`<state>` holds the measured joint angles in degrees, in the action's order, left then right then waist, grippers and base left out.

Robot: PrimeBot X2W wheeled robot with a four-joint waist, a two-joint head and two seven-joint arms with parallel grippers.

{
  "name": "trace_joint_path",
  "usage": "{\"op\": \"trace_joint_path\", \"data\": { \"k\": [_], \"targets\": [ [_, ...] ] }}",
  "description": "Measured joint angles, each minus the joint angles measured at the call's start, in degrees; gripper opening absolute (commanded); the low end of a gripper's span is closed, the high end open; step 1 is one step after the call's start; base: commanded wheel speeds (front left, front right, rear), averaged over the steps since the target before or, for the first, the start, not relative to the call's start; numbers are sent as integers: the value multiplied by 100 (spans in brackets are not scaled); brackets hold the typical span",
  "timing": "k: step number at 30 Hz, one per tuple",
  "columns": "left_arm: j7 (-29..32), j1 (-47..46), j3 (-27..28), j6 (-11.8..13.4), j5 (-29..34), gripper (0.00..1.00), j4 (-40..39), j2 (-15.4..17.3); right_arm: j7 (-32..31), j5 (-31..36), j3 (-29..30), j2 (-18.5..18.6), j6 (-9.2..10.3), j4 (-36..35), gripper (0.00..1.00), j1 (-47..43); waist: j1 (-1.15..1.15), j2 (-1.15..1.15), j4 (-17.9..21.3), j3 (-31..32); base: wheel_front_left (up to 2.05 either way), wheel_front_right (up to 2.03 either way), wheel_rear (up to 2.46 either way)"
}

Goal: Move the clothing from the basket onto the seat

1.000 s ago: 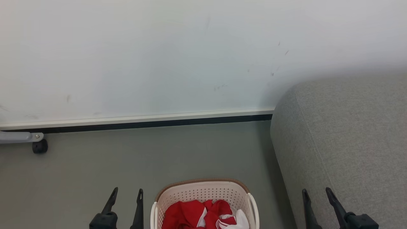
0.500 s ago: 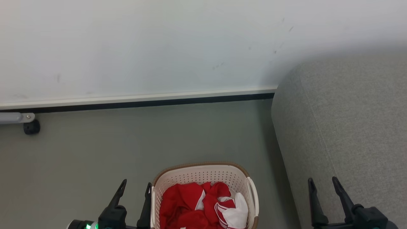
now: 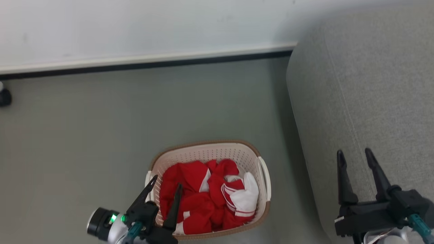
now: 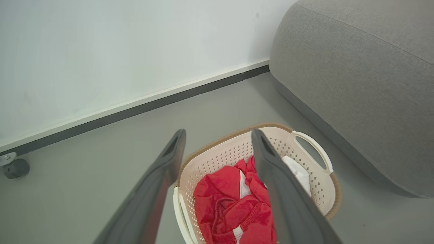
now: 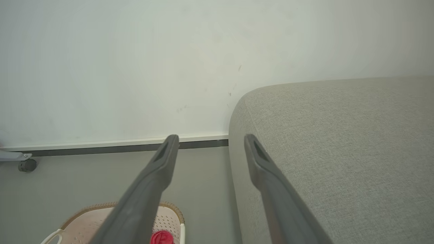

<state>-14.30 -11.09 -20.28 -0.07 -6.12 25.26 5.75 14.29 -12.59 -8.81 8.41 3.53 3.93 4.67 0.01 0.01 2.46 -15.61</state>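
A black caster rests on grey floor.

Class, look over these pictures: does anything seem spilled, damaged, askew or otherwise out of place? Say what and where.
Nothing stands out. The clothing is crumpled but lies inside the basket, which stands upright on the floor beside the seat. The only blemish is a few faint scuff marks on the wall.
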Motion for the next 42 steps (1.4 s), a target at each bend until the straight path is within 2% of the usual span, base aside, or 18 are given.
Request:
{"op": "trace_joint_path", "data": {
  "k": [23, 34, 42],
  "targets": [
    [413, -1708, -583, -101, 428, 100, 1488, -241, 43, 250, 172, 11, 56, -1056, 100, 1160, 1, 0, 525, -1856, 0, 0, 0],
    [566, -2449, -644, -34, 680, 100, 2019, -243, 43, 296, 126, -97, 56, -1516, 100, 1522, 0, 1, 765, -2801, 0, 0, 0],
    [568, -2989, -523, 118, 664, 100, 2242, -249, 43, 310, 189, -105, 56, -1755, 100, 1749, 0, 1, 890, -3493, 0, 0, 0]
  ]
}}
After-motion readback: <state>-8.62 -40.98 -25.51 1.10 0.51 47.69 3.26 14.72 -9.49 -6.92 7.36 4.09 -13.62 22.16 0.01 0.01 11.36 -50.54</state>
